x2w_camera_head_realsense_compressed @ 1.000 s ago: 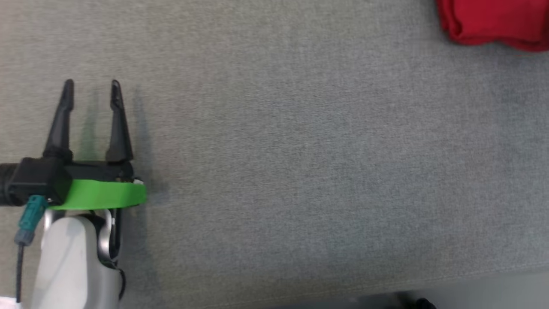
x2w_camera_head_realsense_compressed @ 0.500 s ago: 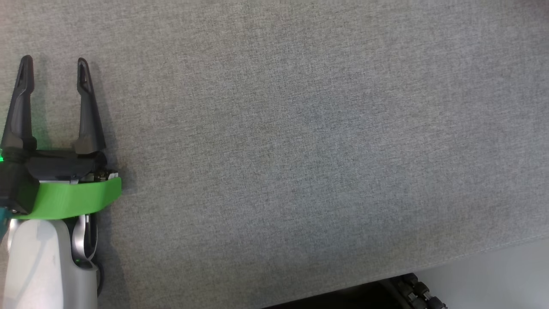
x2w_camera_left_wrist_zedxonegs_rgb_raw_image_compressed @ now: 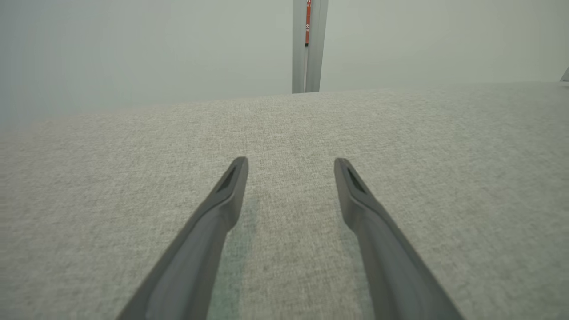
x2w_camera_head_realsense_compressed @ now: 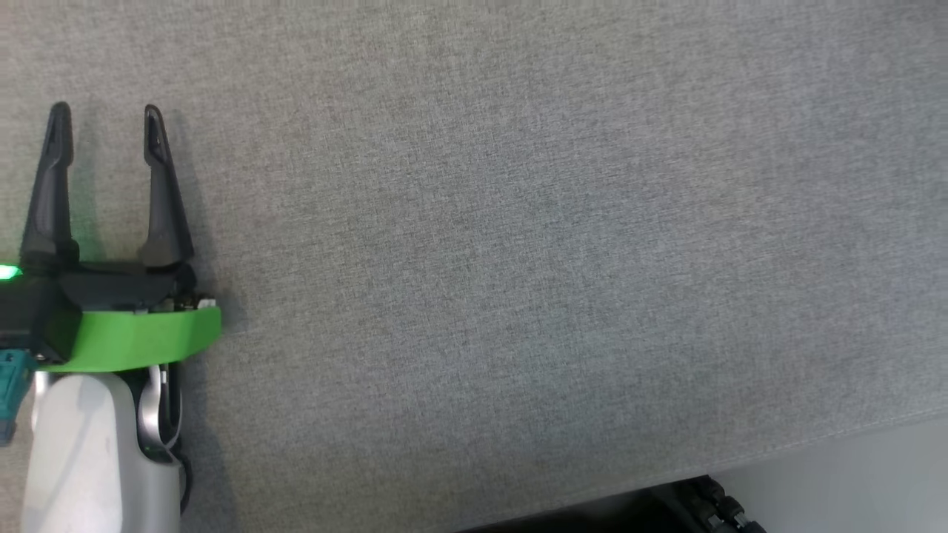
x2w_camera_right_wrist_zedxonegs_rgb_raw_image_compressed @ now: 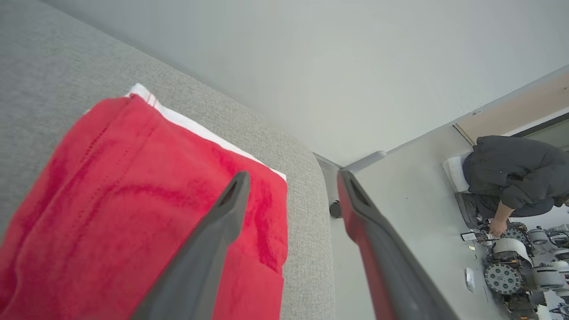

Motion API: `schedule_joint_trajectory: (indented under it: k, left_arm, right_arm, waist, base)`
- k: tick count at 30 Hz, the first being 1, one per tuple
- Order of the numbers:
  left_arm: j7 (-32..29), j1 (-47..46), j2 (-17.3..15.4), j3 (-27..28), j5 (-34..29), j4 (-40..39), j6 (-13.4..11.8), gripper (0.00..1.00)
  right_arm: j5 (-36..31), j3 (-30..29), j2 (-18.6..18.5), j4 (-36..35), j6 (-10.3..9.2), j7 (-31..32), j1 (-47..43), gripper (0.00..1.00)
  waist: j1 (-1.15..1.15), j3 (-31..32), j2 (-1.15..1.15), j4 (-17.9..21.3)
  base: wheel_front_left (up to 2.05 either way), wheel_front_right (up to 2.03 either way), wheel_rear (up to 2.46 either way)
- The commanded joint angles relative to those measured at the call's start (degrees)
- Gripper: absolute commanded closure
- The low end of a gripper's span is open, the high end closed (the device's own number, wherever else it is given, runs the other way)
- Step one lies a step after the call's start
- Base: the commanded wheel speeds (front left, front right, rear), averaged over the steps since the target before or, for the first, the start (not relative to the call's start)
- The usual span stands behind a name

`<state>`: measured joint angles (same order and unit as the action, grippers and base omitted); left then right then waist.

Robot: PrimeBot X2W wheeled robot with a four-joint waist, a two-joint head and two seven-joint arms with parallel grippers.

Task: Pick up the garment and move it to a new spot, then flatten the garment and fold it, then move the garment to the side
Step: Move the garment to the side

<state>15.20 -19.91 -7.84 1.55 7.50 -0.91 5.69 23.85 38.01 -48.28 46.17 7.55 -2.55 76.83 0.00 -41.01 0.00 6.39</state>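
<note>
Head camera has shifted; left pincer (x2w_camera_head_realsense_compressed: 106, 115) and right pincer (x2w_camera_right_wrist_zedxonegs_rgb_raw_image_compressed: 293, 175) gape empty, the right just over the red garment (x2w_camera_right_wrist_zedxonegs_rgb_raw_image_compressed: 111, 200).

garment (x2w_camera_right_wrist_zedxonegs_rgb_raw_image_compressed: 133, 200) on table (x2w_camera_right_wrist_zedxonegs_rgb_raw_image_compressed: 44, 66) corner, person (x2w_camera_right_wrist_zedxonegs_rgb_raw_image_compressed: 515, 173) beyond

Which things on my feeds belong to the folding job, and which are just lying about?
Job: red garment, on the grey surface by its edge; right gripper, open near it; left gripper, open.
Lying about: crouching person; wheeled gear on the floor; upright post.
</note>
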Motion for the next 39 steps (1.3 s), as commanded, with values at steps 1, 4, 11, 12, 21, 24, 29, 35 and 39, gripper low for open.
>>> schedule_joint_trajectory:
  k: [1,4,11,12,21,24,29,35,39]
  left_arm:
    - [-0.26,2.47,0.6,-0.16,0.53,2.09,-0.23,0.0]
    - [-0.19,3.71,0.77,0.54,1.18,3.14,-0.63,0.0]
    - [-0.1,7.05,1.71,1.81,1.76,4.5,-0.99,0.0]
    - [-0.1,7.6,1.89,1.9,1.85,4.6,-1.01,0.0]
    - [-0.09,11.98,2.78,2.54,2.31,6.05,-0.85,0.0]
    - [-0.09,12.9,2.93,2.67,2.38,6.85,-0.66,0.0]
    - [-0.09,14.06,3.22,2.88,2.59,7.89,-0.55,0.0]
    - [-0.08,14.78,3.42,3.24,2.81,9.25,-0.3,0.0]
    - [-0.08,15.3,3.72,3.16,2.88,10.27,-0.13,0.0]
  right_arm:
    - [-0.49,-0.29,0.92,0.56,-0.11,-1.78,-1.16,0.0]
    - [-0.36,-0.58,3.09,0.79,-0.11,-5.72,-2.69,0.0]
    - [0.46,-3.49,9.4,-1.87,-0.11,-11.93,-9.1,0.0]
    - [0.23,-4.05,10.09,-2.45,-0.11,-12.19,-10.37,0.0]
    - [-3.87,-14.24,18.77,-14.81,-0.1,-12.63,-27.49,0.0]
    - [-6.11,-18.2,22.24,-19.72,-0.1,-12.63,-34.25,0.0]
    - [-8.56,-22.66,27.23,-26.15,-0.1,-12.64,-44.97,0.0]
    - [-10.41,-26.48,32.02,-32.7,-0.1,-12.65,-55.54,0.0]
    - [-11.62,-28.11,34.87,-36.45,-0.09,-12.65,-62.11,0.0]
  waist:
    - [0.0,3.5,0.0,-0.42]
    - [0.0,6.67,0.0,-0.72]
    - [0.0,14.26,0.0,-2.22]
    - [0.0,15.22,0.0,-2.52]
    - [0.0,22.82,0.0,-4.57]
    - [0.0,24.87,0.0,-5.06]
    - [0.0,27.31,0.0,-5.62]
    - [0.0,29.48,0.0,-5.93]
    - [0.0,31.02,0.0,-6.24]
  base:
    - [0.0,0.0,0.0]
    - [0.0,0.0,0.0]
    - [0.0,0.0,0.0]
    - [0.0,0.0,0.0]
    - [0.0,0.0,0.0]
    - [0.0,0.0,0.0]
    - [0.0,0.0,0.0]
    - [0.0,0.0,0.0]
    - [0.0,0.0,0.0]
